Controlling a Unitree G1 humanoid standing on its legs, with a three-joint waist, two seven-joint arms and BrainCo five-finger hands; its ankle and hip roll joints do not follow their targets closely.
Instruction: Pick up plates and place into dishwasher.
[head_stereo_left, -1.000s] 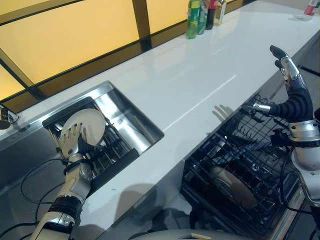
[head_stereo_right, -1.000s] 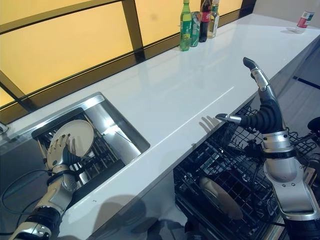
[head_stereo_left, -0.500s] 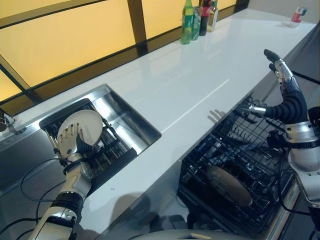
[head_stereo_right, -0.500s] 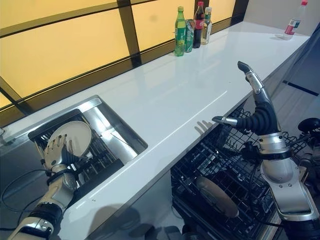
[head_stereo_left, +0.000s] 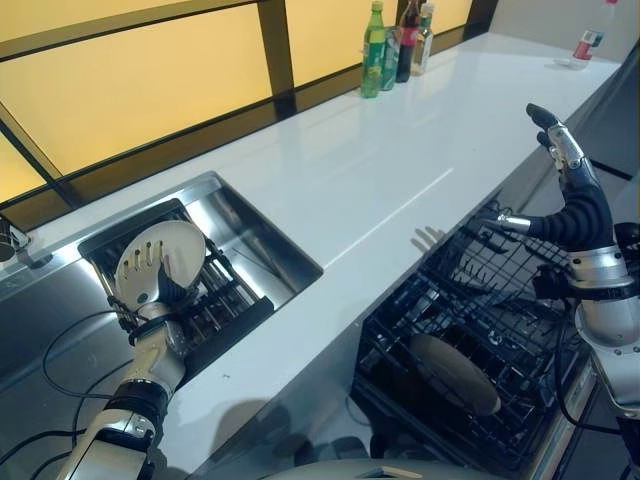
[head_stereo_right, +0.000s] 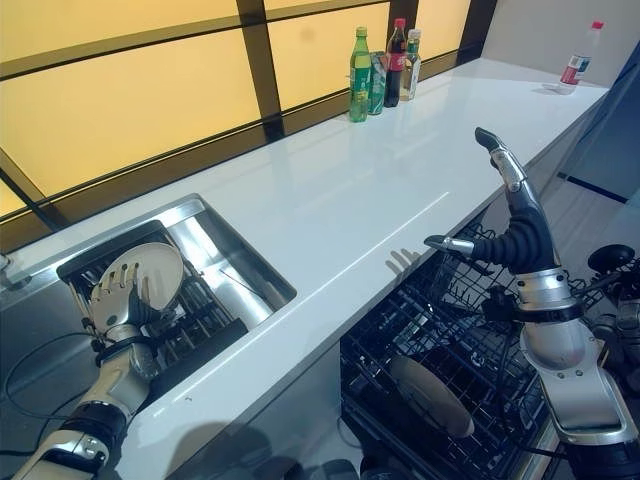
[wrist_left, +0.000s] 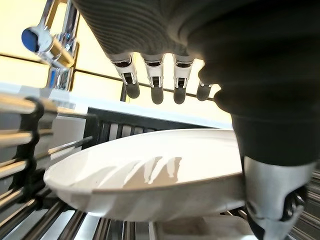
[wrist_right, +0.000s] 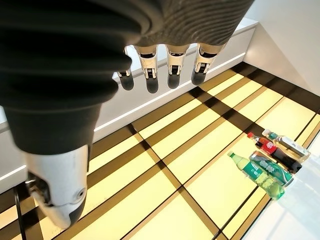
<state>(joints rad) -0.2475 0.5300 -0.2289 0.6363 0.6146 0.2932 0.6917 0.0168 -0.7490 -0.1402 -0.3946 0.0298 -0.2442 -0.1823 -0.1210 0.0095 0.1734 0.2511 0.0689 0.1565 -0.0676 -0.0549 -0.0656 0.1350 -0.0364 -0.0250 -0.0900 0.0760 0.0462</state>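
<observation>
The worktop (head_stereo_left: 380, 170) lies bare between sink (head_stereo_left: 255, 235) and dishwasher rack (head_stereo_left: 480, 330); bottles (head_stereo_left: 395, 45) crowd its twelve o'clock edge.

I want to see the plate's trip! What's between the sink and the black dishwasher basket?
Just bare white countertop, seen in both eye views. The plate lies in the sink rack against the left hand; the dishwasher basket sits beyond the counter's front edge.

Two plates (head_stereo_left: 168, 262) (head_stereo_left: 455, 372) – one dishwasher rack (head_stereo_left: 480, 340) – four bottles (head_stereo_right: 380, 65).

White counter (head_stereo_left: 330, 170) runs long and glossy; steel sink (head_stereo_left: 262, 243) sunk into it at the near end. Bottles (head_stereo_right: 382, 70) cluster by the yellow panels (head_stereo_right: 130, 95). Another bottle (head_stereo_right: 576, 66) stands far off.
</observation>
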